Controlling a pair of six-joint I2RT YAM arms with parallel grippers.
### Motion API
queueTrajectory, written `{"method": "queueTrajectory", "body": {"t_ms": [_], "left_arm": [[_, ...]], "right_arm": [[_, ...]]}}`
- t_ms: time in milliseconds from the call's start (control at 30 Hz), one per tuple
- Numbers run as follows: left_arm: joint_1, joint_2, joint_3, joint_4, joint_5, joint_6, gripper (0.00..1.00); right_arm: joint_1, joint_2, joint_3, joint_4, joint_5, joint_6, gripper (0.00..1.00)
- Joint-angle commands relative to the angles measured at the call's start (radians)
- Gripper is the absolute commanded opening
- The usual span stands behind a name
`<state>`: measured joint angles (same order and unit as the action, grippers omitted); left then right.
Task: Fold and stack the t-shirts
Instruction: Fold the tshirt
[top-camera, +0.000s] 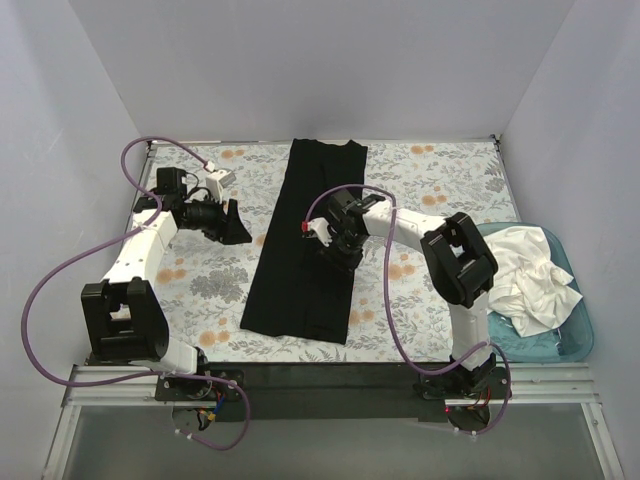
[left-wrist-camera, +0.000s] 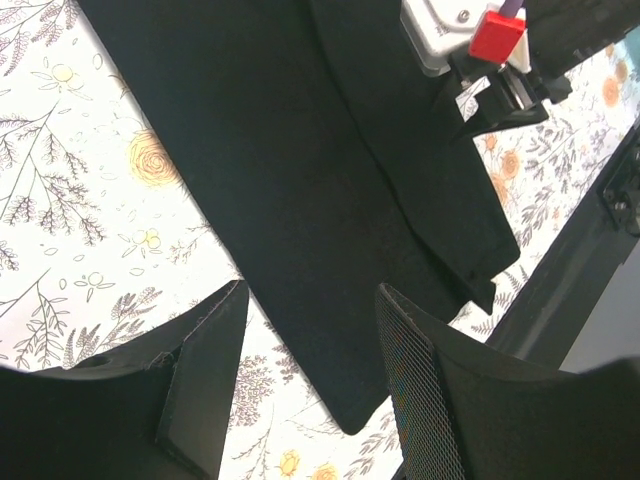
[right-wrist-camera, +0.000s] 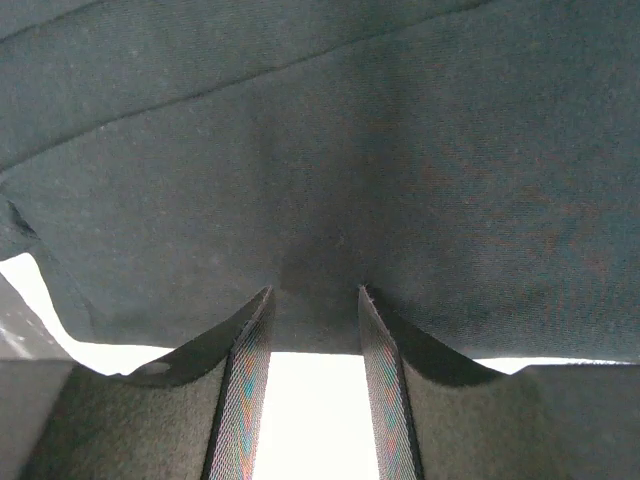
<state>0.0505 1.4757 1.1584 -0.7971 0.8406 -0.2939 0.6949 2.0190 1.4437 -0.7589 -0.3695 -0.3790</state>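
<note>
The black shirt (top-camera: 305, 250) lies in a long strip down the middle of the flowery sheet (top-camera: 440, 170). I think it is ready for its next fold. My right gripper (top-camera: 337, 252) is on it, fingers a little apart, tips touching cloth, not pinching. My left gripper (top-camera: 237, 226) hangs half open and empty, just left of the shirt. The white shirts (top-camera: 530, 275) are in the tub (top-camera: 568, 345) on the right.

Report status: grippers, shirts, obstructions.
Left gripper open over floral cloth. Right gripper open, tips at black t-shirt edge. Black t-shirt in long strip; white t-shirts heaped in teal tub. No obstruction seen.
</note>
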Motion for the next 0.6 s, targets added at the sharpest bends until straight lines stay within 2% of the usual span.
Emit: {"method": "queueTrajectory", "body": {"t_ms": [0, 167, 367, 567], "left_arm": [[-0.003, -0.054, -0.008, -0.031, 0.023, 0.094, 0.52], [-0.037, -0.072, -0.038, -0.114, -0.032, 0.274, 0.52], [-0.201, -0.132, -0.126, -0.114, -0.121, 0.406, 0.52], [-0.349, -0.232, -0.235, -0.077, -0.132, 0.536, 0.52]], "right_arm": [[-0.021, 0.018, -0.074, -0.016, 0.098, -0.075, 0.47], [-0.13, -0.04, -0.121, -0.033, 0.131, -0.155, 0.47], [-0.14, -0.106, -0.106, -0.059, 0.227, -0.248, 0.48], [-0.141, -0.32, -0.152, -0.1, 0.052, -0.385, 0.55]]}}
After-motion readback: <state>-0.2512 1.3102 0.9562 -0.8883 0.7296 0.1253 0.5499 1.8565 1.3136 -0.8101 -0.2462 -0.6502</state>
